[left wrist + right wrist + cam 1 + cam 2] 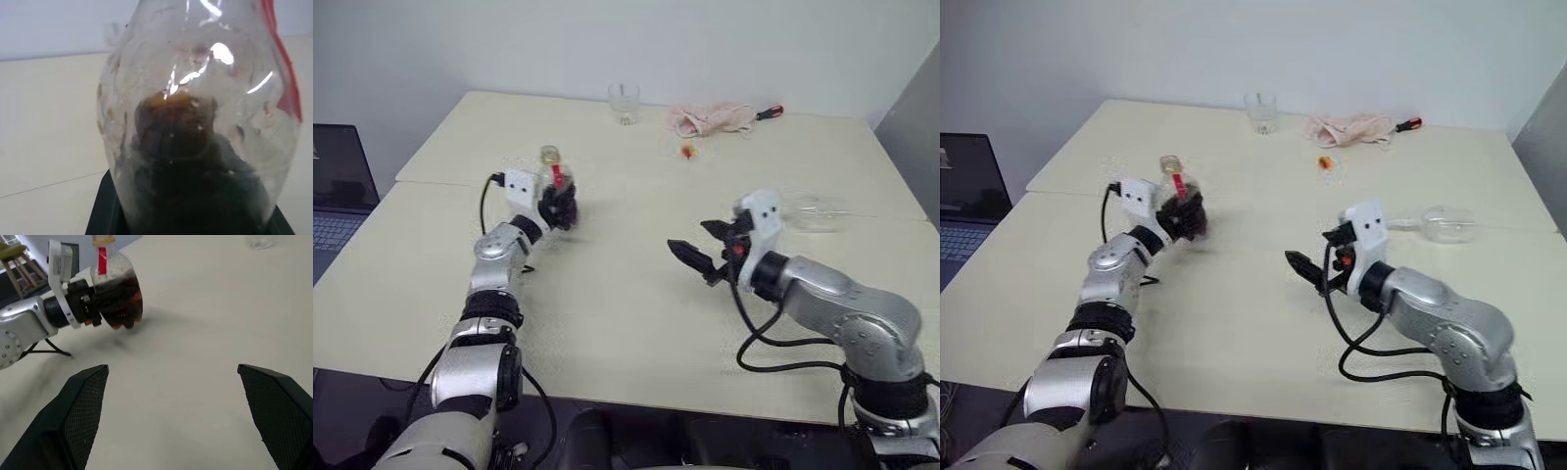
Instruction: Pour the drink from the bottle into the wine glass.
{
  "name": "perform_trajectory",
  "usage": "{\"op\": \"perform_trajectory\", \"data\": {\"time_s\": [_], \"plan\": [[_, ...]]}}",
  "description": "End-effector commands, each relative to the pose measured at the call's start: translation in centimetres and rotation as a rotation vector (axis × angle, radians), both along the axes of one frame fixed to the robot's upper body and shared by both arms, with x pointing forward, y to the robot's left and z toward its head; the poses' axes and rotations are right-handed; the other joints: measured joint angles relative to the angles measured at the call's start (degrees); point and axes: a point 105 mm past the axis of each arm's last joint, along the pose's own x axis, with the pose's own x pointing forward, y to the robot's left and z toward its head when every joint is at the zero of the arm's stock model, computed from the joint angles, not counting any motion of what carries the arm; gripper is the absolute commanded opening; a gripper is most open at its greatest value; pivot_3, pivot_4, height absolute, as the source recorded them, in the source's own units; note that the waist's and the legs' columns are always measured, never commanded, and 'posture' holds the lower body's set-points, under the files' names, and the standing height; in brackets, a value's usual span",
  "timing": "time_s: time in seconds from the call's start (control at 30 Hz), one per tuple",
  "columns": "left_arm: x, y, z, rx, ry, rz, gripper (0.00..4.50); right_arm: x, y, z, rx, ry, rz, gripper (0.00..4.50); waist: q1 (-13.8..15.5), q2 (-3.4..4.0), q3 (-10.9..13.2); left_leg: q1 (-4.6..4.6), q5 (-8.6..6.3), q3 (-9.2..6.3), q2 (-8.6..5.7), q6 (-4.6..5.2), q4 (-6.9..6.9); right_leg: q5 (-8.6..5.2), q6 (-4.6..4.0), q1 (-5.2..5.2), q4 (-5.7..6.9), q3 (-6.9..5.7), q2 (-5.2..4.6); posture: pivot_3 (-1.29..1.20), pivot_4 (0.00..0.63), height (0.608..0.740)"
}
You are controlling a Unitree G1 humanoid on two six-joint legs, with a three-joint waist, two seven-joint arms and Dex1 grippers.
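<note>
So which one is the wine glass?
Look at the pale table, on the robot's right. The wine glass lies on its side just beyond the right gripper. Unlike the short tumbler standing at the far edge, it has a stem.

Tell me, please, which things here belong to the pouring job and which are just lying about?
For the job: bottle, drink, wine glass.
Lying about: tumbler, cloth, screwdriver, laptop.
</note>
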Motion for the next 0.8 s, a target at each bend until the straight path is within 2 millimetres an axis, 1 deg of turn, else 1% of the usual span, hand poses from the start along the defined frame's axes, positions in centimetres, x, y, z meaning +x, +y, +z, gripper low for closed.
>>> {"op": "perform_trajectory", "data": {"time_s": [0.03, 0.13, 0.23, 0.33, 0.5, 0.67, 0.8], "plan": [[-0.5, 3.0, 1.8, -0.036, -0.085, 0.153, 1.14, 1.3, 2.3, 1.6, 0.064, -0.088, 0.030, 4.50, -0.18, -0.05, -0.01, 0.01, 0.00, 0.01, 0.03, 0.00, 0.00, 0.00, -0.01, 0.00, 0.00, 0.02, 0.01, 0.00, 0.150, 0.740], [-0.8, 3.9, 1.3, -0.049, -0.079, 0.199, 1.14, 2.0, 2.8, 1.9, 0.098, -0.101, 0.022, 4.50, 0.09, -0.10, 0.00, 0.00, 0.00, 0.05, 0.06, -0.01, 0.01, 0.08, -0.15, -0.01, 0.01, -0.03, 0.00, 0.00, 0.150, 0.740], [-1.7, 5.0, -0.4, -0.040, -0.044, 0.259, 1.14, 2.0, 3.4, 2.1, 0.123, -0.098, 0.053, 4.50, 0.27, -0.15, -0.01, -0.03, 0.01, 0.10, 0.05, -0.02, 0.01, 0.09, -0.16, -0.01, -0.01, -0.05, -0.10, 0.00, 0.150, 0.740], [-2.3, 5.4, -1.5, -0.069, -0.021, 0.292, 1.14, 2.1, 3.7, 2.1, 0.126, -0.092, 0.083, 4.50, 0.19, -0.17, -0.03, -0.01, 0.01, 0.11, 0.05, -0.03, 0.02, 0.10, -0.17, -0.01, 0.01, 0.01, -0.12, 0.00, 0.150, 0.740], [-3.1, 5.6, -2.9, -0.112, 0.014, 0.329, 2.82, 2.4, 4.0, 2.2, 0.122, -0.093, 0.108, 4.50, -0.08, -0.18, -0.03, 0.09, 0.01, 0.11, 0.08, -0.03, 0.03, 0.11, -0.18, 0.01, 0.15, -0.03, -0.08, 0.00, 0.150, 0.740], [-3.7, 6.1, -3.3, -0.116, 0.026, 0.353, 4.45, 2.4, 4.1, 2.3, 0.122, -0.096, 0.126, 4.50, -0.04, -0.19, -0.04, 0.11, 0.01, 0.11, 0.14, -0.03, 0.03, 0.12, -0.21, 0.02, 0.18, -0.07, -0.02, 0.00, 0.150, 0.740], [-4.0, 6.3, -3.2, -0.109, 0.029, 0.352, 4.48, 2.5, 3.9, 2.4, 0.122, -0.099, 0.126, 4.50, -0.03, -0.19, -0.04, 0.11, 0.01, 0.10, 0.12, -0.03, 0.03, 0.12, -0.21, 0.02, 0.15, -0.03, -0.06, 0.00, 0.150, 0.740]]}}
